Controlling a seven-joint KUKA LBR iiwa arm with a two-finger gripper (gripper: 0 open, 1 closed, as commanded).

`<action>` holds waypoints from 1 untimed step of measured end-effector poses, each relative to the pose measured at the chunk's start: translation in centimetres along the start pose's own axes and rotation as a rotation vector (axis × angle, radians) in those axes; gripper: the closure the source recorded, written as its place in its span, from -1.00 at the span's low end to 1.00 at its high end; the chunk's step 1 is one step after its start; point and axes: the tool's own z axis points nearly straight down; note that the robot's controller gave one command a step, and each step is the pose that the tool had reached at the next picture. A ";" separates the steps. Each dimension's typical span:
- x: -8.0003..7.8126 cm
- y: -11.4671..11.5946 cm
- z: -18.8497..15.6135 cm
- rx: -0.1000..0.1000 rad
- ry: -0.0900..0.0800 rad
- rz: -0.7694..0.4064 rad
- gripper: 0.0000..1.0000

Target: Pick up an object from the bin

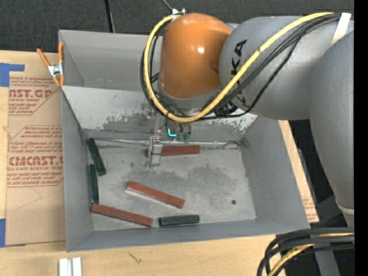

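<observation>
The gripper (155, 152) sits low in the bin (75, 154), at the left end of a short red-brown bar (183, 150) lying flat by the back wall. Beneath the orange cover (192, 53), whether it is spread or pinching that bar cannot be told. Caught only at its end, the bar would probably swing and slip out on lifting. A longer red-brown bar (155, 194) lies well forward of it.

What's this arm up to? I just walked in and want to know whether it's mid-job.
The KUKA arm reaches into the grey bin from the right. Its jaws are low at the back, by the left end of a short reddish-brown bar, which appears to lie on the floor. Two longer reddish bars and three dark green sticks lie nearer the front and left.
</observation>
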 end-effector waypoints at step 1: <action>-0.2 -0.1 -0.5 -0.001 -0.008 0.001 -1.00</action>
